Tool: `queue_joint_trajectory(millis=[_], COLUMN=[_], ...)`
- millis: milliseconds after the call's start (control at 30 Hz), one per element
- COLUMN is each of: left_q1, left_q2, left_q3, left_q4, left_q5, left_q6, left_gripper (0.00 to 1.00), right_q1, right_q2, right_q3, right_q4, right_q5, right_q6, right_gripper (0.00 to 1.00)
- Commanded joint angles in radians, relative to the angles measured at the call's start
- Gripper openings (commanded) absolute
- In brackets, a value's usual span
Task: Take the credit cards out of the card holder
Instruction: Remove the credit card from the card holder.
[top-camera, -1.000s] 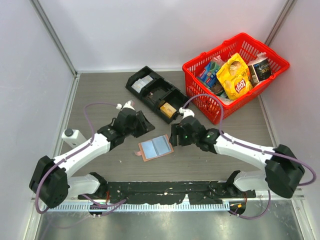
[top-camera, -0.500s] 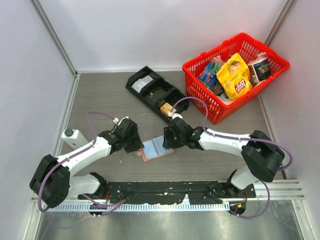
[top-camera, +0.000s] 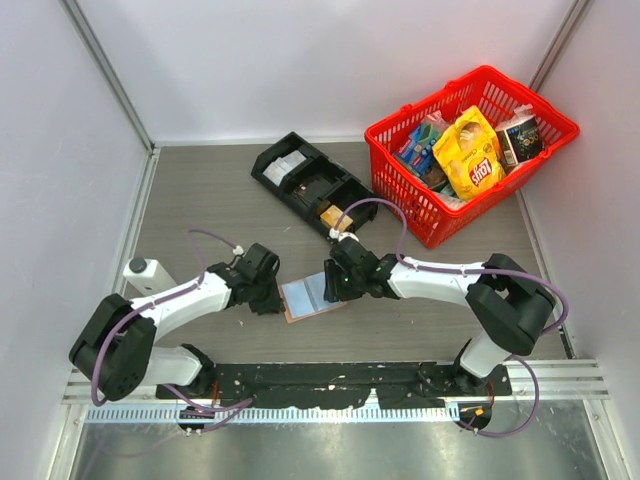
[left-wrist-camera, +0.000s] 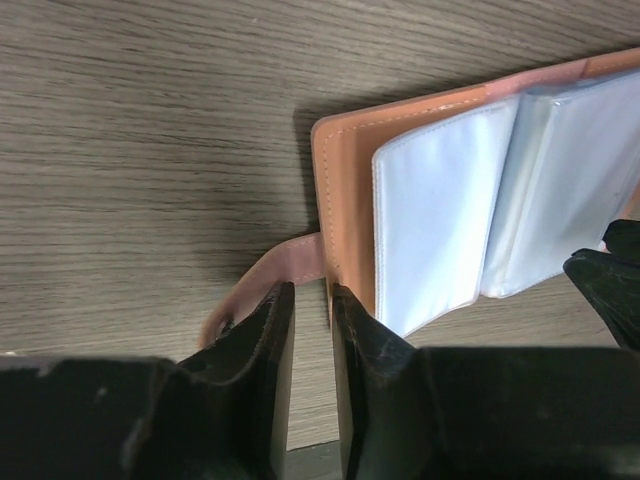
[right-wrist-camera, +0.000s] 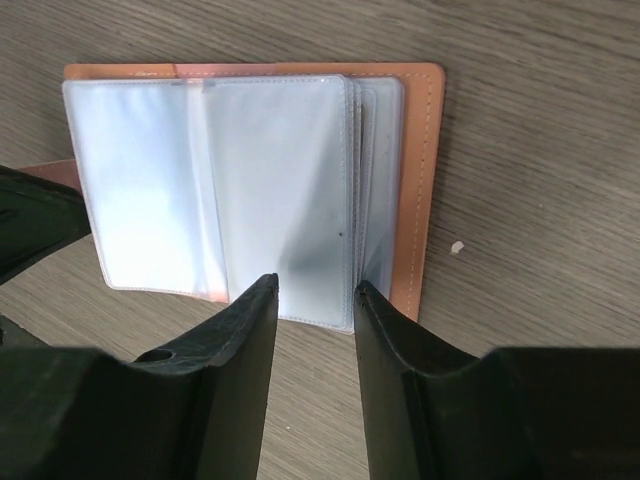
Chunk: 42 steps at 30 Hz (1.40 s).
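Card holder (top-camera: 312, 296) lying open, pale sleeves up, just inside middle of table's (top-camera: 200, 200) near edge. Left gripper (left-wrist-camera: 312, 293) at holder's left edge beside tab (left-wrist-camera: 290, 262), jaws a narrow slit apart. Right gripper (right-wrist-camera: 315, 285) over right-hand sleeves, jaws apart, not clamped.

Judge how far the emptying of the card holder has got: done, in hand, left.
Done: the card holder lies open on the table, clear sleeves up. In hand: the left tool is at its strap, jaws narrowly apart; the right tool straddles the sleeves' near edge. Left: pulling cards out; none shows outside the sleeves yet.
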Motion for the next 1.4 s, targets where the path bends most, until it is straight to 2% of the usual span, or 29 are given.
queue_joint_trajectory(millis=[0, 167, 367, 1133, 1367], left_q1=[-0.008, -0.008, -0.01, -0.016, -0.023], left_q2=[0.002, 0.001, 0.012, 0.042, 0.062], left_q3=[-0.01, -0.024, -0.036, -0.039, -0.039], left_q4=[0.06, 0.095, 0.122, 0.148, 0.171], left_q5=[0.036, 0.062, 0.074, 0.093, 0.108], left_q6=[-0.014, -0.038, -0.052, -0.061, -0.067], left_gripper=[0.23, 0.2, 0.2, 0.18, 0.17], right_q1=[0.015, 0.015, 0.028, 0.05, 0.059], right_q2=[-0.004, -0.032, -0.038, 0.022, 0.04], right_q3=[0.048, 0.07, 0.09, 0.079, 0.079], right_q4=[0.018, -0.024, -0.054, -0.054, -0.028], right_q5=[-0.016, 0.053, 0.102, 0.145, 0.093], right_q6=[0.0, -0.014, -0.026, -0.028, -0.03], right_gripper=[0.41, 0.43, 0.52, 0.49, 0.41])
